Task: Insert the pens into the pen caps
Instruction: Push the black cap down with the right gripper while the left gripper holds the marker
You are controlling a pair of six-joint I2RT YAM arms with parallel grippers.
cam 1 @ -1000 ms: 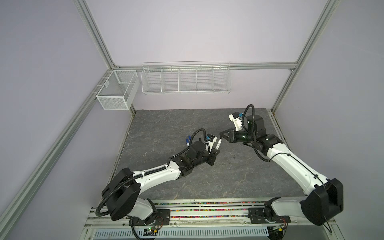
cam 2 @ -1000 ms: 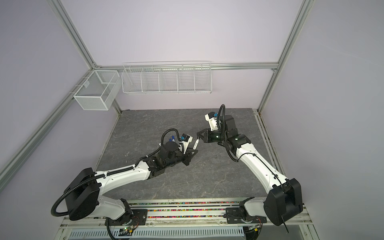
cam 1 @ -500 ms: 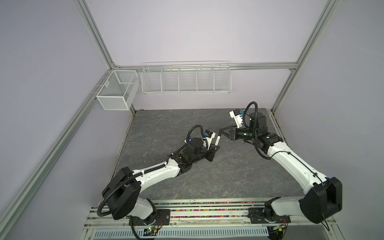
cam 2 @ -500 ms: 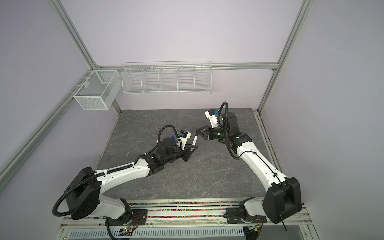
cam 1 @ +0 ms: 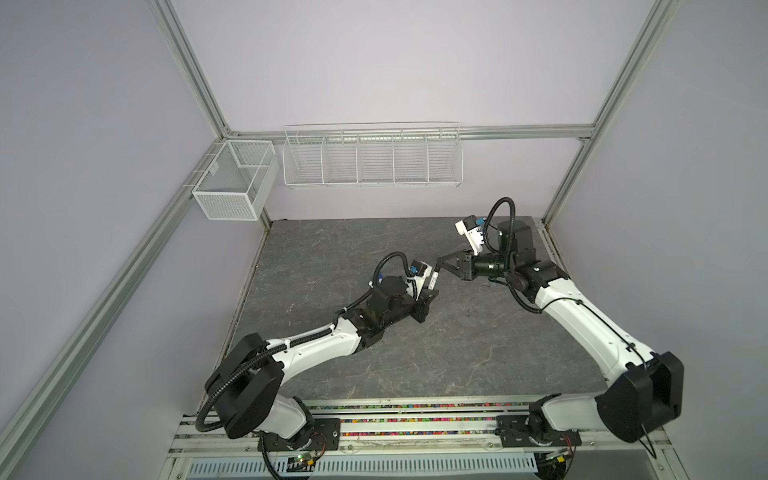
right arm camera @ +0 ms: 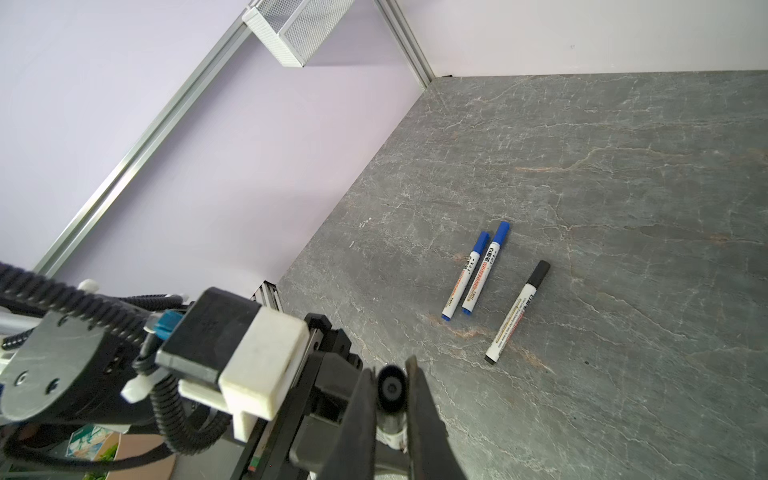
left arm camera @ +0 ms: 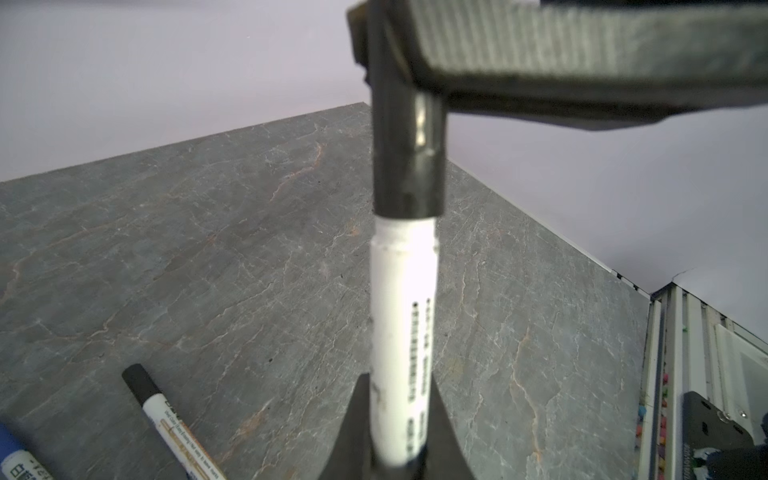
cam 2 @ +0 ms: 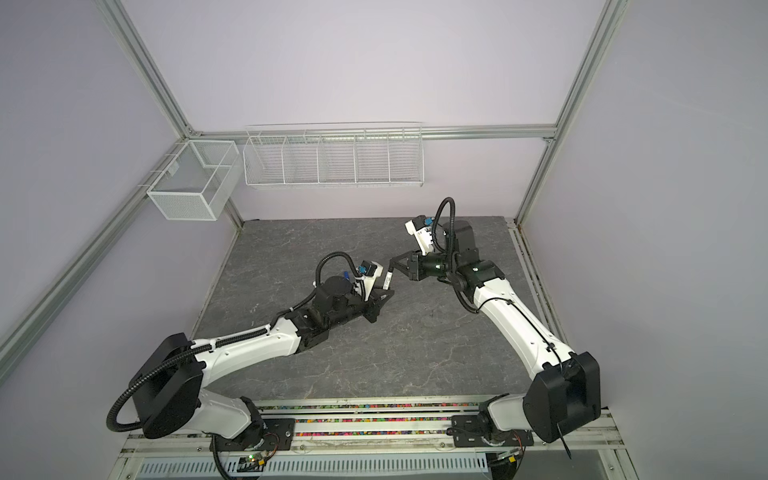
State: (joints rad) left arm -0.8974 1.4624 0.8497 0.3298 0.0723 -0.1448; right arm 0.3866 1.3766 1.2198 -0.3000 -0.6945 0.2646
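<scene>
Clearly, the writing gives us little. The pen (left arm camera: 401, 332) held up between the two arms carries a column of dark print down its white barrel, too blurred to read. On the grey stone-patterned table (cam 1: 415, 353) lie two blue-capped pens (right arm camera: 465, 276) side by side and almost touching, with a black-capped pen (right arm camera: 517, 311) a little apart from them. Their barrels show red lettering and dark characters that stay too small for us to make out. In the left wrist view, the edge of the picture cuts off dark Chinese characters on a blue one. The left gripper (left arm camera: 401, 399) is clamped on the lower barrel of the raised pen. The right gripper (right arm camera: 390, 374) is closed tightly on the black cap (left arm camera: 407, 166), which sits over the pen's far end, and a ridge of the barrel shows just below the cap's rim. In both top views the two grippers meet above the middle of the table, slightly toward the far side. A white wire rack (cam 1: 372, 160) with five compartments hangs on the far wall. A white mesh box (cam 1: 232, 187) with a divider hangs at the far left corner.
</scene>
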